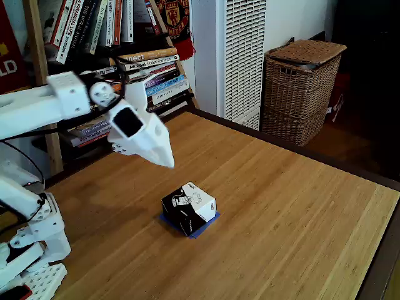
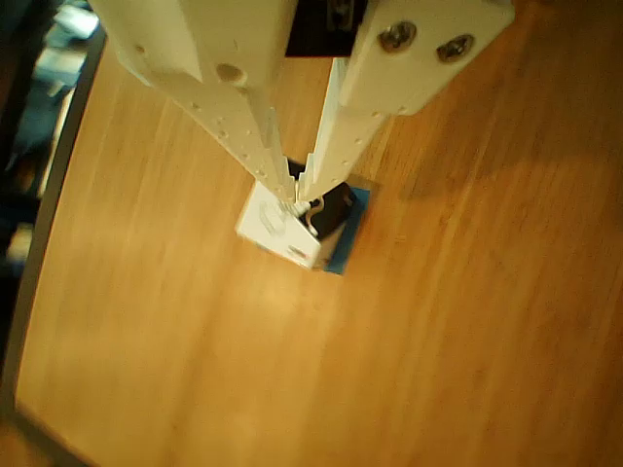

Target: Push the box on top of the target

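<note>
A wooden table point(image 1: 281, 212) of light, long-grained boards is seen in the fixed view, edged along its far and right sides by a dark rim. In the fixed view the box point(image 1: 189, 208) is set on it below and slightly right of the raised claw point(image 1: 167, 159), clear of the tips. The box is laid over the blue tape target point(image 1: 203, 227), of which a corner and short strips are shown past its edges. In the other view the box point(image 2: 282, 226) is found just beyond the closed tips of the claw point(image 2: 295, 201), with the target point(image 2: 346, 245) exposed along its right side. The arm's white base point(image 1: 34, 259) is stood on the table well left of the claw.
</note>
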Controlling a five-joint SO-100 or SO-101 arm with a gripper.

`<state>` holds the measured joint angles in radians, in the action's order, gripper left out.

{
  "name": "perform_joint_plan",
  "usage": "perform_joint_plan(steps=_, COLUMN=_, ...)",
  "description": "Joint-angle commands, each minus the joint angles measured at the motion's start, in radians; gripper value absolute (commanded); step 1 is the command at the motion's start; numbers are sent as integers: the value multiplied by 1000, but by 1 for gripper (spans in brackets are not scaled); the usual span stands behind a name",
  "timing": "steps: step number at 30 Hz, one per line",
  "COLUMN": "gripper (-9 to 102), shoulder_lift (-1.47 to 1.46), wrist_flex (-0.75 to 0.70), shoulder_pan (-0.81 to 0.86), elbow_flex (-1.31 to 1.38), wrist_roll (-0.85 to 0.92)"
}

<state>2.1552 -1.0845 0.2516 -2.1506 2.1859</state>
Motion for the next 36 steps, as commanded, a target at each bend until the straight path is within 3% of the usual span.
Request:
perform_joint_plan(steps=1, gripper=0, shoulder_lift=107, wrist_flex=-23, shoulder_pan=38, elbow_flex=-32, wrist_roll=-97)
perform_joint_plan(steps=9, gripper=0, shoulder_lift=311, wrist_flex=-110, shoulder_pan=127, elbow_flex=-141, wrist_roll=-196)
perform_joint_plan(steps=21, gripper=0, shoulder_lift=597, wrist_flex=-132, shoulder_pan=78, elbow_flex=-360, wrist_roll=-454)
perform_joint_plan(steps=36, gripper=0, shoulder_lift=686, wrist_flex=-150, shoulder_pan=52, elbow_flex=-417, wrist_roll=-600)
